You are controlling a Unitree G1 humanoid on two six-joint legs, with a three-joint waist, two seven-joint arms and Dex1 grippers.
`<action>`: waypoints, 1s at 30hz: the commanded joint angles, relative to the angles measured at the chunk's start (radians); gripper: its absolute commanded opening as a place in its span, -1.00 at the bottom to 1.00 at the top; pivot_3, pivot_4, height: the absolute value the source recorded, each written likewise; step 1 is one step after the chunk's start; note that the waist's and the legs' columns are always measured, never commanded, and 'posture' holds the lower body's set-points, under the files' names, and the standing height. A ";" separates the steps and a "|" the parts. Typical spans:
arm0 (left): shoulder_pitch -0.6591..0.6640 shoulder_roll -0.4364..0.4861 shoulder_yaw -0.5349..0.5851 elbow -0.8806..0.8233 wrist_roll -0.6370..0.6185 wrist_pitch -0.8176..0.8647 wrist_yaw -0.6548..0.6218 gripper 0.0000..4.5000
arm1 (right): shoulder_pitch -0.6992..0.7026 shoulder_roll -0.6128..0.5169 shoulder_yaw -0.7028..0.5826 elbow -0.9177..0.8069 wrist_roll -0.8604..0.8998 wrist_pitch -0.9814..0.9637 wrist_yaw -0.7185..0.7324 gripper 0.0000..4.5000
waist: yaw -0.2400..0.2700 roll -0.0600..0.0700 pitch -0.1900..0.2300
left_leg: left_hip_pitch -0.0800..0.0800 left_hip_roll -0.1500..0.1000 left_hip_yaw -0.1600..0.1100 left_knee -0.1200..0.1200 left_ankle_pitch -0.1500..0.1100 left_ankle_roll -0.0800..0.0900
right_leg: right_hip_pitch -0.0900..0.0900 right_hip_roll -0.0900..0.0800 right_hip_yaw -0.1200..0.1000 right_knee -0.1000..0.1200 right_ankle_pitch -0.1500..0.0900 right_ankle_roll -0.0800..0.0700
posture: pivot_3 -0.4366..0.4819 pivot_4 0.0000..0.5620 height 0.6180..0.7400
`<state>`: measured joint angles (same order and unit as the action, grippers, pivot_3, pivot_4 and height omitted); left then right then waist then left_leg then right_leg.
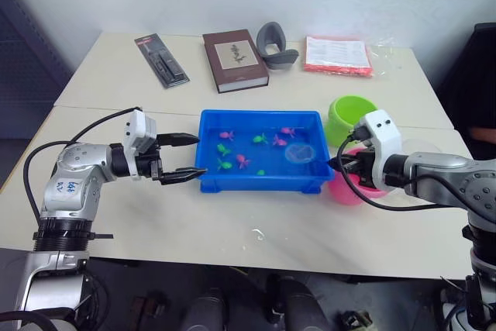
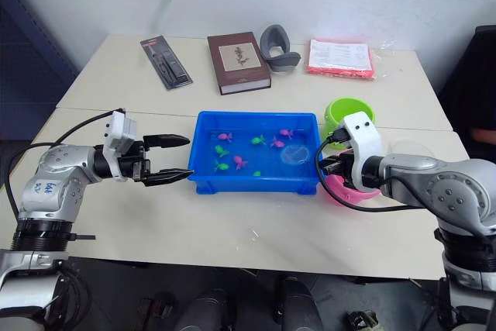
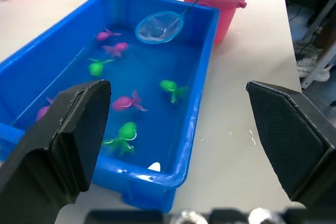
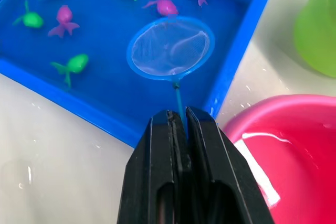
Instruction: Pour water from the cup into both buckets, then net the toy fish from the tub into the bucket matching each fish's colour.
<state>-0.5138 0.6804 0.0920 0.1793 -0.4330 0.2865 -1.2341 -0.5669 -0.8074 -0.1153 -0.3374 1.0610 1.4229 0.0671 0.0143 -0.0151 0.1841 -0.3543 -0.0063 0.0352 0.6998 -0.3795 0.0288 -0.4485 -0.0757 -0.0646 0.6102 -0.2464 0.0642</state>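
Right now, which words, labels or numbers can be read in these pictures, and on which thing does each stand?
No text can be quoted with certainty.
Blue handwritten marks on the left arm: illegible.
Brown book: cover picture, no legible title.
Red packet: print too small.
Black package: label too small.

Two silver-grey jointed metal arms, each ending in a white box-shaped wrist housing and a black two-fingered left tool [image 1: 182,157] and right tool [image 4: 178,124]. Black cables loop behind each tool's wrist. Blue handwritten marks sit on the left arm's grey shell.
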 commanded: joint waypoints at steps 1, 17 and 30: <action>0.010 0.010 0.024 -0.049 -0.022 0.002 0.010 0.98 | -0.040 -0.009 0.001 0.005 -0.033 0.044 0.027 -1.00 | -0.001 0.000 0.000 | 0.000 0.000 0.000 0.000 0.000 0.000 | 0.000 0.000 0.000 0.000 0.000 0.000 | -0.05 -0.47 1.00; 0.053 0.005 0.021 -0.122 -0.037 0.032 0.042 0.98 | -0.087 0.121 0.029 0.033 -0.211 0.088 0.052 -1.00 | -0.014 0.000 0.000 | 0.000 0.000 0.000 0.000 0.000 0.000 | 0.000 0.000 0.000 0.000 0.000 0.000 | -0.05 -0.47 1.00; 0.064 0.004 0.016 -0.136 -0.032 0.038 0.044 0.98 | -0.096 0.187 0.041 0.053 -0.354 0.024 0.097 -1.00 | -0.016 0.000 0.000 | 0.000 0.000 0.000 0.000 0.000 0.000 | 0.000 0.000 0.000 0.000 0.000 0.000 | -0.05 -0.47 1.00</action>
<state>-0.4574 0.6806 0.0986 0.0837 -0.4475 0.3275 -1.1928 -0.6425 -0.6193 -0.0737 -0.2716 0.7290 1.4764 0.1511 -0.0014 -0.0148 0.1843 -0.3545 -0.0064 0.0356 0.6995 -0.3798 0.0292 -0.4488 -0.0757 -0.0644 0.6101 -0.2463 0.0643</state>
